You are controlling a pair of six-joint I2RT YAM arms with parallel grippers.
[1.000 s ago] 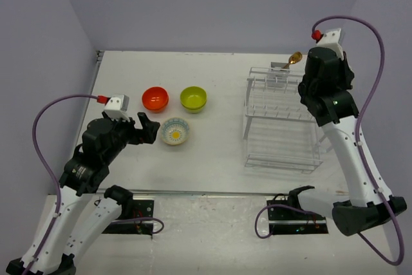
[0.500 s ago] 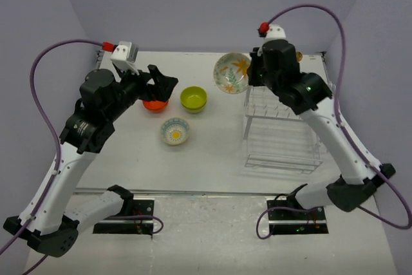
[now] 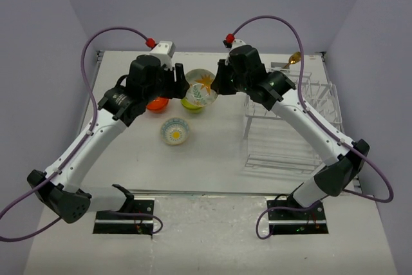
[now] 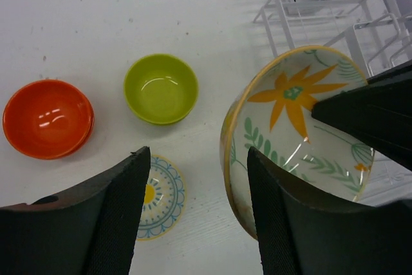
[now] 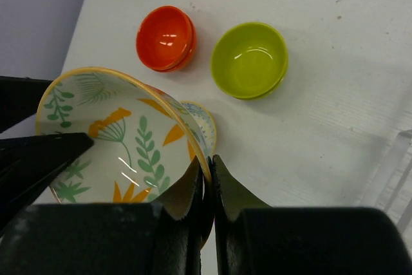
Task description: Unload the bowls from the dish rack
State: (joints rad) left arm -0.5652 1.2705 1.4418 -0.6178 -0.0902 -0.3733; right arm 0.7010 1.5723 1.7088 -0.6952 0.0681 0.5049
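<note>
A cream floral bowl point(image 3: 201, 87) hangs in the air over the table, tilted on edge. My right gripper point(image 5: 207, 178) is shut on its rim point(image 5: 116, 140). My left gripper point(image 4: 196, 217) is open, and the bowl's opposite rim point(image 4: 296, 133) sits between its fingers, close to the right one. An orange-red bowl point(image 4: 48, 118), a lime-green bowl point(image 4: 161, 88) and a small blue-and-yellow patterned bowl point(image 3: 174, 131) rest on the table below. The white wire dish rack point(image 3: 283, 120) stands at the right with no bowl visible in it.
A gold spoon point(image 3: 295, 58) sticks out of the rack's cutlery holder at the back right. The orange bowl point(image 3: 154, 102) lies partly under the left gripper and the green bowl point(image 3: 192, 102) partly under the floral bowl. The purple walls close in the left, back and right.
My right arm carried the floral bowl left from the rack to above the table's middle. My left arm swung up and right to meet it, its open fingers now straddling the rim.
</note>
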